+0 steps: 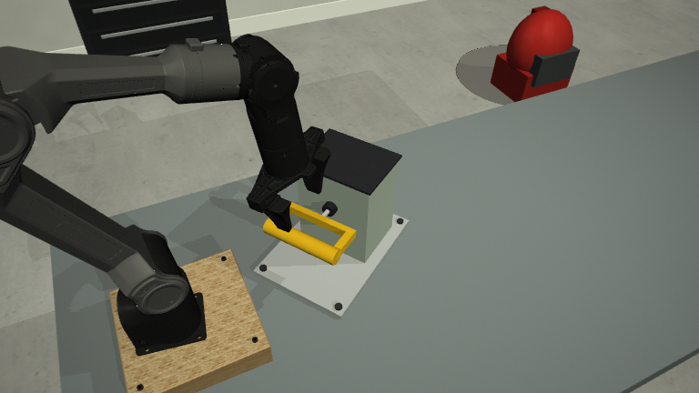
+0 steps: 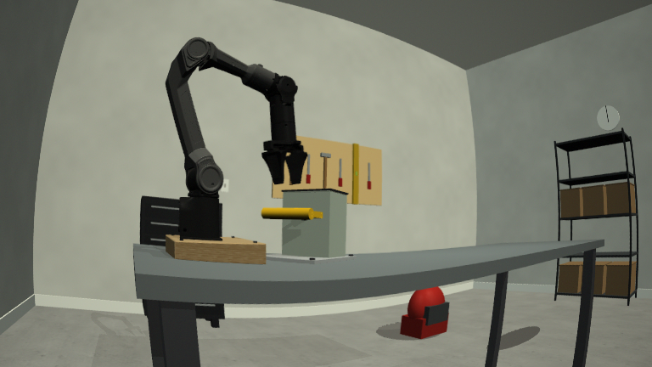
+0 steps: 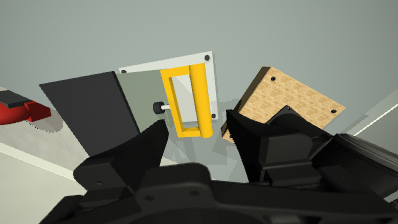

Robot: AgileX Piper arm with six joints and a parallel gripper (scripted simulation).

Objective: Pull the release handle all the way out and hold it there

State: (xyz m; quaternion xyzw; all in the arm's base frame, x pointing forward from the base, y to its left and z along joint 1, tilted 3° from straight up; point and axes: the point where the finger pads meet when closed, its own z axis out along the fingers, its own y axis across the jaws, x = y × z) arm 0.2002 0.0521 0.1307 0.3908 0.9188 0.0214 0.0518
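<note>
The yellow release handle [image 1: 308, 236] sticks out from a grey-green box with a black top [image 1: 359, 190], which stands on a bolted white plate [image 1: 322, 278]. A thin rod with a black knob [image 1: 328, 208] runs from the box into the handle frame. The handle's round grip bar [image 3: 201, 100] is the side farthest from the box. My gripper [image 1: 298, 200] is open and empty. In the exterior view it [image 2: 285, 178] hangs a short way above the handle [image 2: 287, 212], apart from it. In the wrist view the handle lies between and beyond my spread fingers.
My arm stands on a wooden block [image 1: 195, 322] close to the left of the plate. The box top is just beside my left finger. A red object [image 1: 535, 54] sits on the floor beyond the table. A tool board [image 2: 337, 171] hangs on the wall.
</note>
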